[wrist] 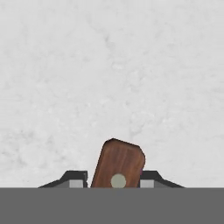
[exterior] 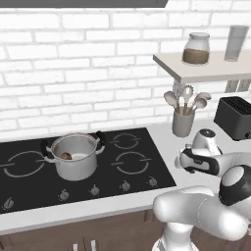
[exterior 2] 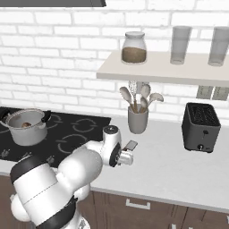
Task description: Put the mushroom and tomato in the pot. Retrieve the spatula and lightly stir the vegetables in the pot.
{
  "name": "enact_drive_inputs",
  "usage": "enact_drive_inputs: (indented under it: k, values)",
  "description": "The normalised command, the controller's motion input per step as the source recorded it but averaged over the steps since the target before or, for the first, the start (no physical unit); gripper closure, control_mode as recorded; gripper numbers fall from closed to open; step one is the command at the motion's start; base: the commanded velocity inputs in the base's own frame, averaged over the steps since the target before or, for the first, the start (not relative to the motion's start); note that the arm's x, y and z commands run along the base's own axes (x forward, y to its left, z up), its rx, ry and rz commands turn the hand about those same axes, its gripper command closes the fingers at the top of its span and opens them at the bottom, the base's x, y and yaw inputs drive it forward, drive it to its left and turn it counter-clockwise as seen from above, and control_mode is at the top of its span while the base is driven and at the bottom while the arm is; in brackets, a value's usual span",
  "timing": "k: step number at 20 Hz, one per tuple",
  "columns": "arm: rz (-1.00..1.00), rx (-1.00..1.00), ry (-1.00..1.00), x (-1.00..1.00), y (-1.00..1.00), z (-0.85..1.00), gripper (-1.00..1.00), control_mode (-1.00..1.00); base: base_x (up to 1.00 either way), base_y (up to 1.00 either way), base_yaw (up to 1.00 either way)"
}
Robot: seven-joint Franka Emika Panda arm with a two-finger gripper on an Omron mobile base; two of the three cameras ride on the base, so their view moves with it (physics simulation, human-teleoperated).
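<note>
two fingers (wrist: 113, 180) pinch the spatula's (wrist: 119, 164) handle, its length pointing away from the hand

Pot (exterior 2: 27, 127) on black cooktop (exterior 2: 67, 134) at left end of the counter (exterior 2: 179, 170), brownish mushroom (exterior 2: 27, 125) inside. Grey utensil holder (exterior 2: 137, 120) with pale spoons by the back wall. Black toaster (exterior 2: 201, 127) toward right end. Arm's hand low over counter's middle, small flat grey head (exterior 2: 130, 145) beside it. Jar (exterior 2: 133, 47) on shelf (exterior 2: 156, 71).
</note>
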Motion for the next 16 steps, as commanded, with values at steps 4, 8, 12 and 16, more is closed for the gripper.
enact_drive_inputs:
  k: [4, 8, 12, 16]
  values:
    - [-0.01, 0.00, -0.09, -0.21, 0.38, 0.66, 1.00, -1.00, 0.00, 0.00, 0.00]
    - [-0.03, 0.01, -0.08, -0.14, 0.96, 1.00, 1.00, -1.00, 0.00, 0.00, 0.00]
    - [-0.12, 0.11, 0.01, -0.05, 0.99, 0.99, 1.00, -1.00, 0.00, 0.00, 0.00]
    - [-0.21, 0.24, 0.03, -0.07, 0.82, 0.91, 1.00, -1.00, 0.00, 0.00, 0.00]
